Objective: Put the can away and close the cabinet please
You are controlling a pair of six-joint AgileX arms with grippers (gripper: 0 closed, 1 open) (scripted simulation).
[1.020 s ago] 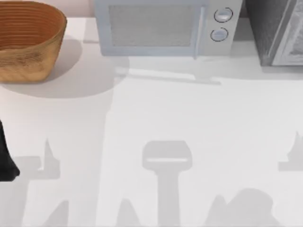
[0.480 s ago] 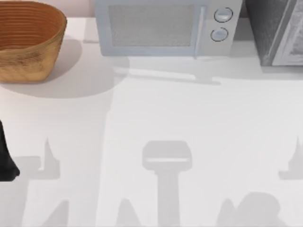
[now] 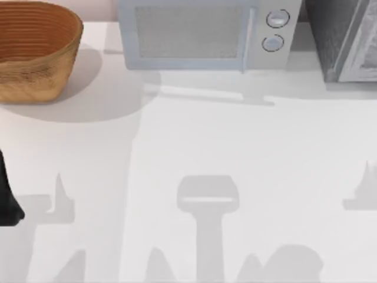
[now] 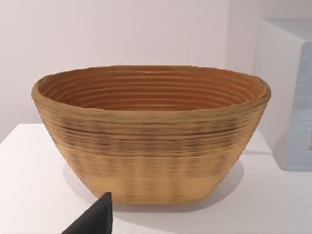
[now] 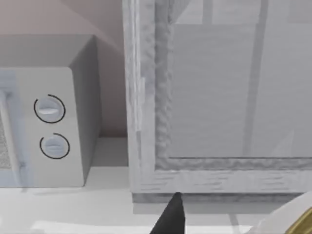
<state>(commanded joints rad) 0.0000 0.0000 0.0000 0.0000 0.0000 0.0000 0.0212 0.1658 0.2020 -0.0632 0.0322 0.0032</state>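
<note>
One basket, one microwave and one cabinet from the top; the lower-right shadow has slid left. Left wrist: left gripper near the basket. Right wrist: right gripper faces the cabinet, with what looks like the can just beside it. Can't tell either grip.

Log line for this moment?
left arm: parked, table's left edge | right wrist faces cabinet beside microwave | basket far-left

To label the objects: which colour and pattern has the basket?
The basket is tan-brown with horizontal woven ridges, clearest in the left wrist view.
</note>
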